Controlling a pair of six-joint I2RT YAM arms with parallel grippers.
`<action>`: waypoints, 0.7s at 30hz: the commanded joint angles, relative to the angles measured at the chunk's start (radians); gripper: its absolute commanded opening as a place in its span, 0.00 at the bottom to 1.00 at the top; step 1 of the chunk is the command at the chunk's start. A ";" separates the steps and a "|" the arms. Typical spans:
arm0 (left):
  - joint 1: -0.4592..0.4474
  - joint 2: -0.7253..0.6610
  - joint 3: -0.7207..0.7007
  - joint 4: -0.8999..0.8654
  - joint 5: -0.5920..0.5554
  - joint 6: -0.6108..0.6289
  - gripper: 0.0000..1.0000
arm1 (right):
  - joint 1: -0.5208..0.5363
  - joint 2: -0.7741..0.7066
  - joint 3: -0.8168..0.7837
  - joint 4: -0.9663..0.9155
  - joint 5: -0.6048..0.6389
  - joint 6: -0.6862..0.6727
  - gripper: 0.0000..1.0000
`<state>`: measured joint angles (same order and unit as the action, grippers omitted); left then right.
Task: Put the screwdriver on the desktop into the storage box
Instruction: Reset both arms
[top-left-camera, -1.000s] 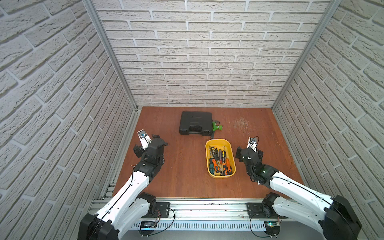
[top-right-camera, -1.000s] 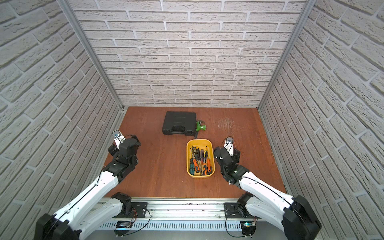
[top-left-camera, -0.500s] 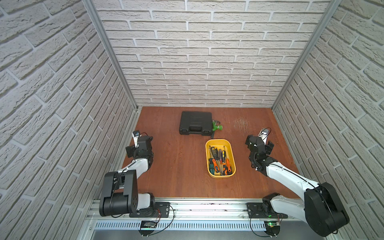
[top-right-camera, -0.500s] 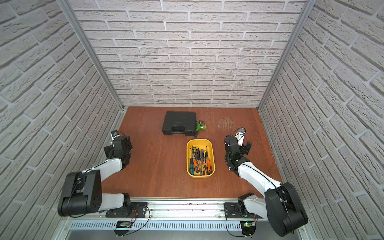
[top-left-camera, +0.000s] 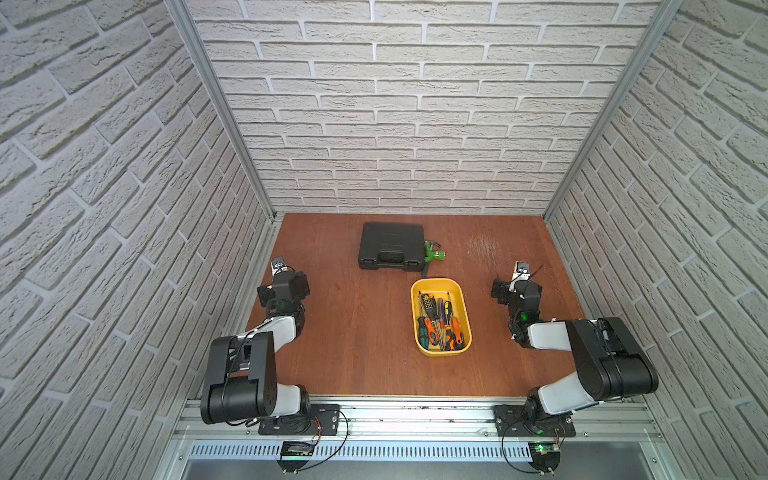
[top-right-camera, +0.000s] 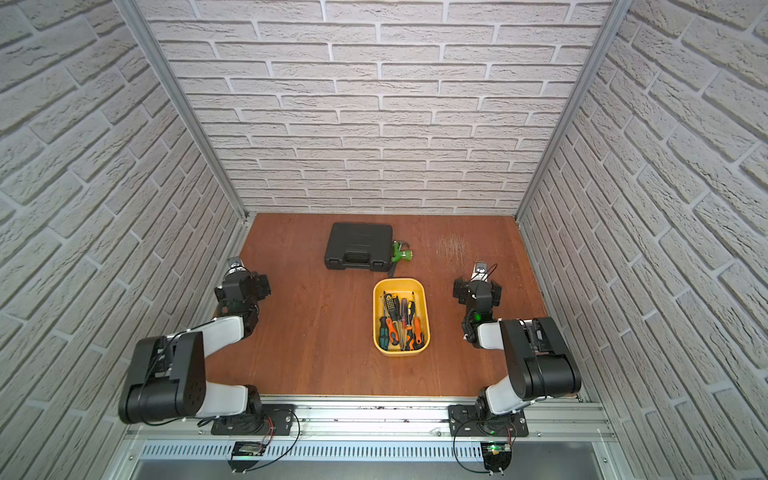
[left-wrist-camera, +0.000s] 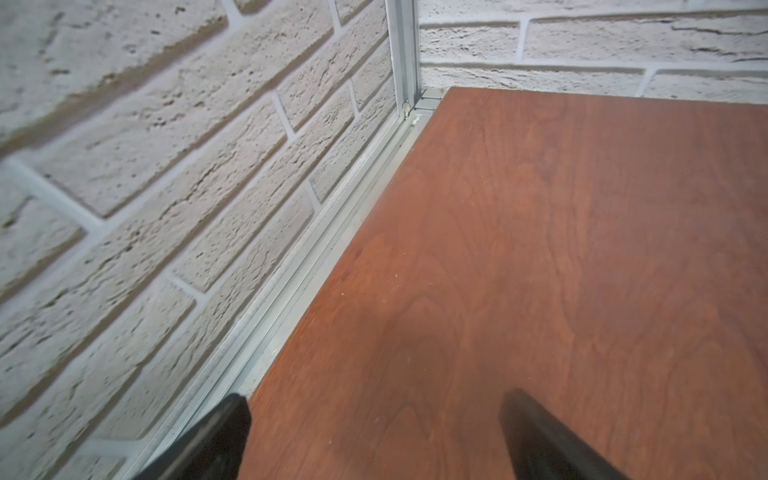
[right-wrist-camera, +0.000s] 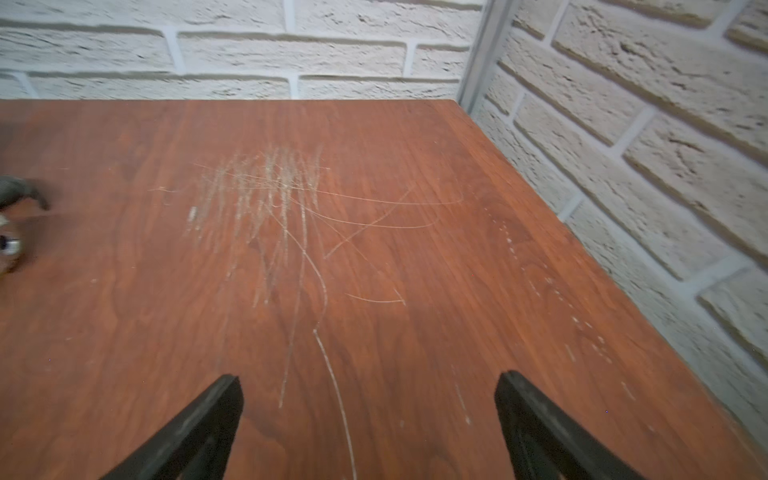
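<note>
White brick walls (top-left-camera: 395, 104) closed in three sides. The reddish-brown wood-grain counter (top-left-camera: 353, 332) filled the floor of the cell and showed in both top views (top-right-camera: 324, 340).

The left arm (top-left-camera: 249, 361) was folded up by the counter's left edge and the right arm (top-left-camera: 590, 357) by its right edge. Both were well apart from the middle.

A black case (top-left-camera: 390, 246) lay lid down near the back wall.

The yellow storage box (top-left-camera: 436, 283) sat on the counter just in front of the case's right corner, between the two arms. Its long side ran front to back, as also seen in a top view (top-right-camera: 401, 284).

The screwdrivers (top-left-camera: 441, 322) lay heaped inside the storage box, shafts roughly along its length. Handles were orange, black, green and yellow. The count was not clear.

A green item (top-left-camera: 434, 254) lay against the case's right side; its type was not clear.

A pale scratched patch (top-left-camera: 482, 247) marked the counter right of the green item. The right wrist view showed it (right-wrist-camera: 266, 195) ahead of the right tool.

The left tool (left-wrist-camera: 374, 419) was spread wide, with only bare counter showing between its fingers (left-wrist-camera: 220, 436). It sat next to the aluminium rail (left-wrist-camera: 291, 291) at the foot of the left wall.

The right tool (right-wrist-camera: 368, 399) was spread wide too, gripping nothing, with its fingers (right-wrist-camera: 532, 415) over scratched wood. Neither tool touched the counter.
</note>
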<state>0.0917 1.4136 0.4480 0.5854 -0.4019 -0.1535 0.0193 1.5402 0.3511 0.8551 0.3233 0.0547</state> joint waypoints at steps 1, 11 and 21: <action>-0.033 0.061 -0.034 0.172 0.064 0.045 0.98 | -0.005 -0.026 0.027 0.007 -0.084 -0.021 0.99; -0.046 0.131 -0.076 0.308 0.169 0.098 0.98 | -0.001 0.006 -0.010 0.139 -0.053 -0.025 0.99; -0.082 0.143 -0.091 0.359 0.121 0.131 0.98 | 0.001 0.010 -0.009 0.141 -0.054 -0.031 0.99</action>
<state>0.0105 1.5543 0.3508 0.8948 -0.2668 -0.0368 0.0189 1.5467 0.3485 0.9344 0.2680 0.0360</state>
